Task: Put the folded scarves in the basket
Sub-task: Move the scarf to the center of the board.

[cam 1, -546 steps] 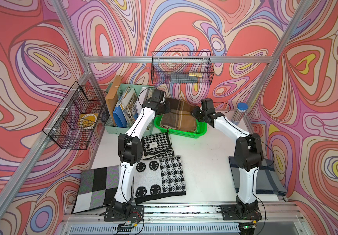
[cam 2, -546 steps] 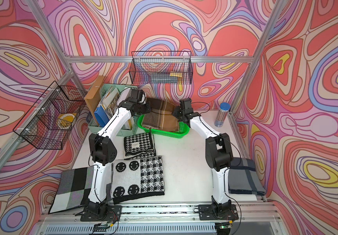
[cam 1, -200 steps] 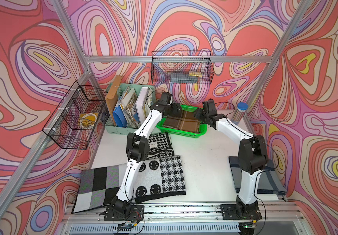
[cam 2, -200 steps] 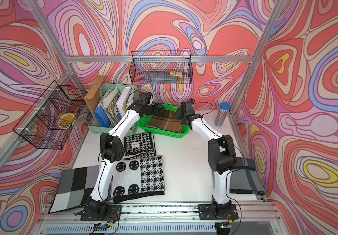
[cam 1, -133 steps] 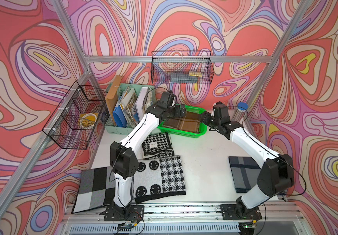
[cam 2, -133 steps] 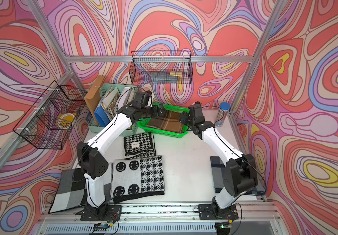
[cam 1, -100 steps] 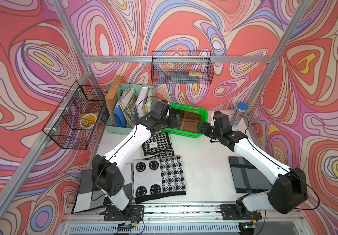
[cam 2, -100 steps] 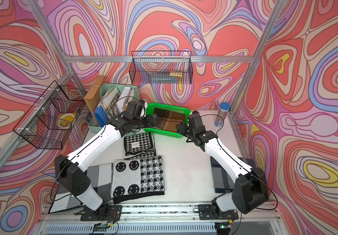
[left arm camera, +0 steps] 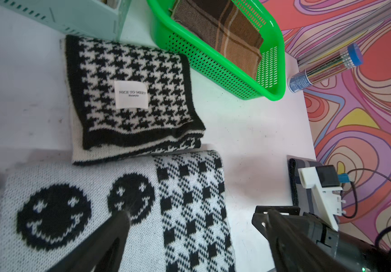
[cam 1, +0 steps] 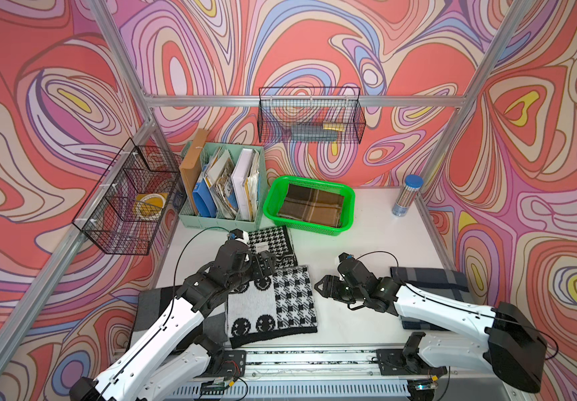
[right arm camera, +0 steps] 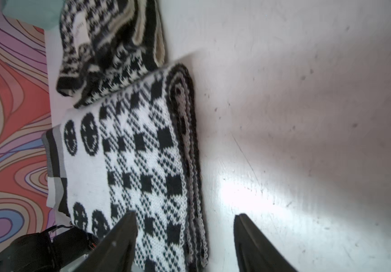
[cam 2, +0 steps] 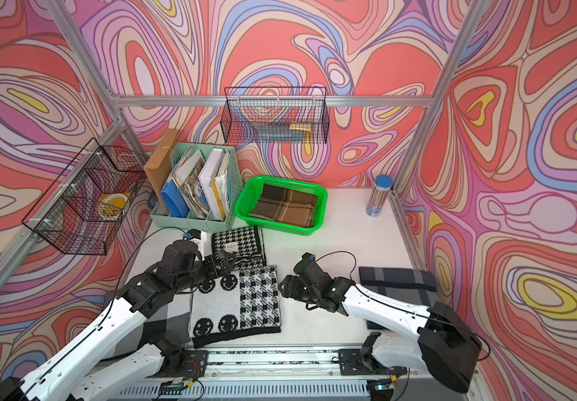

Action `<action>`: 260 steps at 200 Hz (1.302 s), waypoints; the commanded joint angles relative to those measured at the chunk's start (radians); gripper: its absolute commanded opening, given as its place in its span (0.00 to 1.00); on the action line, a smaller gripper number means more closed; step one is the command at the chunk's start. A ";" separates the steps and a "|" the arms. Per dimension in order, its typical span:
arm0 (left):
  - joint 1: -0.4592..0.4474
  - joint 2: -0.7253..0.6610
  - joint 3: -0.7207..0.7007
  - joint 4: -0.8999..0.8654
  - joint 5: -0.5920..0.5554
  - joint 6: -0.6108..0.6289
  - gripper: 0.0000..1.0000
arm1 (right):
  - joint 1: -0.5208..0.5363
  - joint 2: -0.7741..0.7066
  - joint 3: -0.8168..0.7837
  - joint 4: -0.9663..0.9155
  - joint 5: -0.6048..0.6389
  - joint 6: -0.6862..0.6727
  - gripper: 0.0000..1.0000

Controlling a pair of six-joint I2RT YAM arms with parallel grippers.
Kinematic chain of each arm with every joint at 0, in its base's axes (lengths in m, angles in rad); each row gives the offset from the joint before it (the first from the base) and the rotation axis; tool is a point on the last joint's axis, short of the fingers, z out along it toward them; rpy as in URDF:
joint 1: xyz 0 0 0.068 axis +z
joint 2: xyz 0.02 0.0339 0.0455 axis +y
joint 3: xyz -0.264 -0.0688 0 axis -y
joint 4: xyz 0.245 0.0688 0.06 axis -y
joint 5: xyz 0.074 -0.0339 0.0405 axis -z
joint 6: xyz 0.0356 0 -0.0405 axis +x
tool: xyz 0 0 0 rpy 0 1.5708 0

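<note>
The folded scarf (cam 1: 309, 207) (cam 2: 285, 205), brown plaid, lies flat inside the bright green basket (cam 1: 349, 208) (cam 2: 242, 205) at the back of the table; the left wrist view also shows the scarf (left arm camera: 225, 30) in the basket (left arm camera: 213, 68). My left gripper (cam 1: 268, 264) (cam 2: 226, 264) (left arm camera: 194, 215) hangs open and holds nothing, above a smiley-and-check scarf well in front of the basket. My right gripper (cam 1: 320, 286) (cam 2: 282, 286) (right arm camera: 185, 216) is open too, holding nothing, at that scarf's right edge.
A houndstooth scarf (cam 1: 273, 243), the smiley-and-check scarf (cam 1: 273, 305), a grey check scarf (cam 1: 148, 312) and a dark blue scarf (cam 1: 429, 281) lie on the table. A mint file organiser (cam 1: 223, 187) stands left of the basket, a pencil tube (cam 1: 407, 196) right. Black wire baskets (cam 1: 130, 205) (cam 1: 309, 119) hang on the walls.
Both grippers have let go of the brown scarf, which now rests in the basket. Both arms have drawn back from the basket toward the front of the table.
</note>
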 commanded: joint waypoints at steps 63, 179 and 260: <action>-0.002 -0.206 -0.186 -0.159 0.003 -0.139 0.95 | 0.115 0.287 0.065 0.250 -0.001 0.118 0.69; -0.001 -0.147 -0.189 -0.118 0.007 -0.124 0.97 | 0.131 0.213 0.121 -0.149 0.250 0.104 0.00; -0.002 -0.072 -0.250 0.002 0.092 -0.123 0.96 | -0.029 -0.243 -0.151 -0.292 0.245 0.147 0.11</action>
